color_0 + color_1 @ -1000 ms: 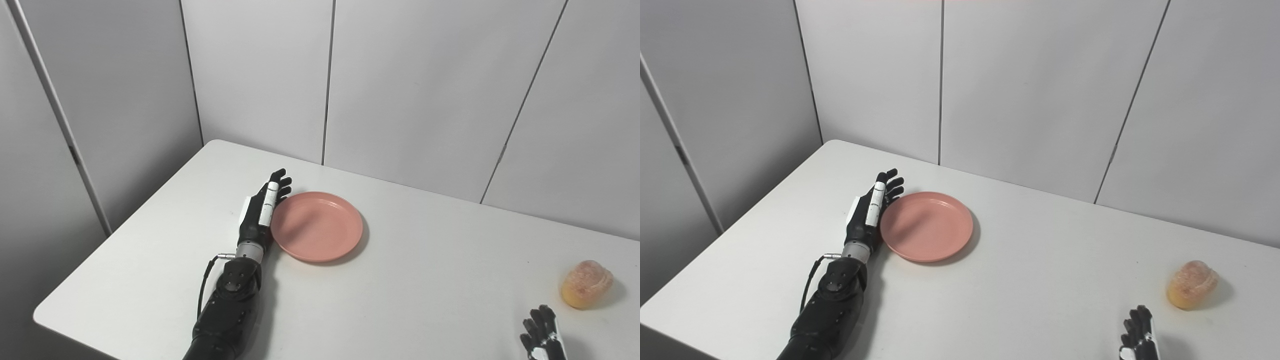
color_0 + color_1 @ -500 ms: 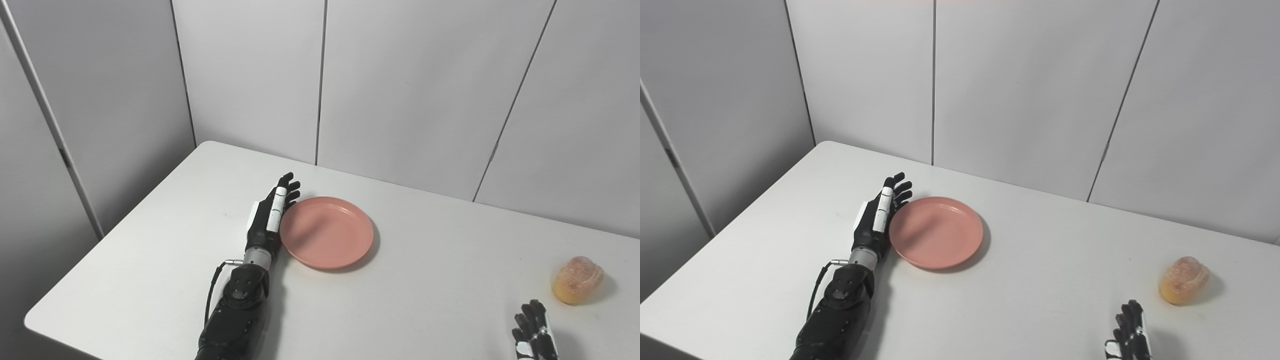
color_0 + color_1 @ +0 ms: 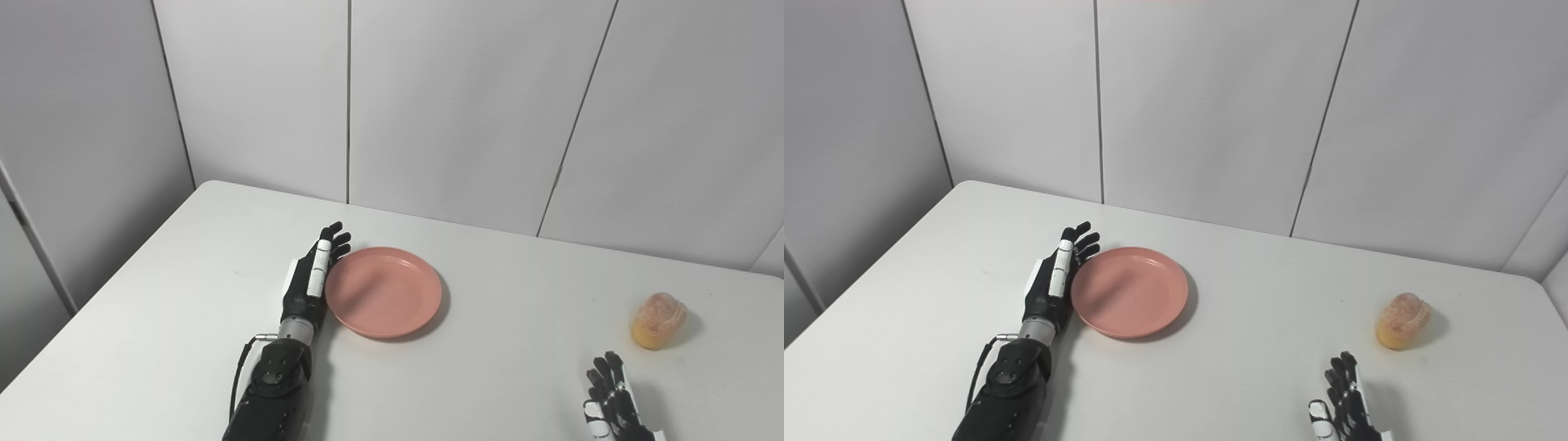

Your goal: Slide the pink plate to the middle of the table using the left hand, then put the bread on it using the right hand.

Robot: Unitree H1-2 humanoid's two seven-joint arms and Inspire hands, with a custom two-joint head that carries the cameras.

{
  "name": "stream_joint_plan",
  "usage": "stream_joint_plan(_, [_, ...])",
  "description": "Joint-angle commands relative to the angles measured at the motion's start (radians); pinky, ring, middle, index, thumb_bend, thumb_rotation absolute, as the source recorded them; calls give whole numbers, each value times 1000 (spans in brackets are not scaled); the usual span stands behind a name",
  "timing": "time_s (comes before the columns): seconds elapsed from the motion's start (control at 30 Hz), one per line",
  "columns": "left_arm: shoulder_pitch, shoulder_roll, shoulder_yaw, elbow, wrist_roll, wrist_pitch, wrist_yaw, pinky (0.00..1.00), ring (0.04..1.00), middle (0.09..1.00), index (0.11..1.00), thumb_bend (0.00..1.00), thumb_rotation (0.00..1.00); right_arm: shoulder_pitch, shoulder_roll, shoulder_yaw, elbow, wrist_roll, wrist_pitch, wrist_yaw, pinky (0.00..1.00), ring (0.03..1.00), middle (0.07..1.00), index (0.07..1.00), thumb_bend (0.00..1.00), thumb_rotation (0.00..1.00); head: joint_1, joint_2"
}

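Left eye view shows the table [image 3: 184, 294], white and wide, set against grey wall panels. The plate [image 3: 383, 291] is the landmark for what follows: pink, shallow, flat on the tabletop, left of the table's middle and holding nothing. The left hand [image 3: 309, 282] lies edge-on along the plate's left rim, touching it, fingers straight and close together, gripping nothing (a pushing posture, not a grasp). The bread [image 3: 658, 312], a small golden roll, sits well apart to the plate's right, near the table's right end. The right hand [image 3: 612, 398] rests low and far right of the plate, just short of the bread, fingers apart and empty.

Assessment: the slide is the step in hand and looks incomplete, since the plate sits left of centre. The next move calls for a steady rightward push from the left hand, kept low on the rim so the plate neither tips nor spins away. Only afterwards should the right hand reach for the bread.
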State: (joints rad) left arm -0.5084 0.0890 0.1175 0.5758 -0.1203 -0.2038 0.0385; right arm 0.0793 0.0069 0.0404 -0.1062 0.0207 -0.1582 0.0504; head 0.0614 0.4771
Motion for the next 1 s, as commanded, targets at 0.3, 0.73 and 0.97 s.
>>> stream_joint_plan(0.3, [4, -37, -18, -31, -8, 17, -36, 895, 882, 867, 860, 782, 1000, -25, 15, 14, 14, -23, -69, -11, 1000, 967, 970, 1000, 606, 805, -89, 14])
stream_joint_plan(0.73, [-2, -76, -46, -30, 10, 20, -42, 872, 882, 872, 862, 789, 1000, -17, 46, 30, -5, -26, -36, -23, 1000, 960, 965, 1000, 610, 806, -179, 18])
stream_joint_plan(0.97, [-8, -103, -62, -20, 9, 16, -48, 868, 887, 878, 868, 797, 1000, -14, 57, 38, -3, -38, -33, -31, 1000, 961, 967, 1000, 621, 817, -241, 15])
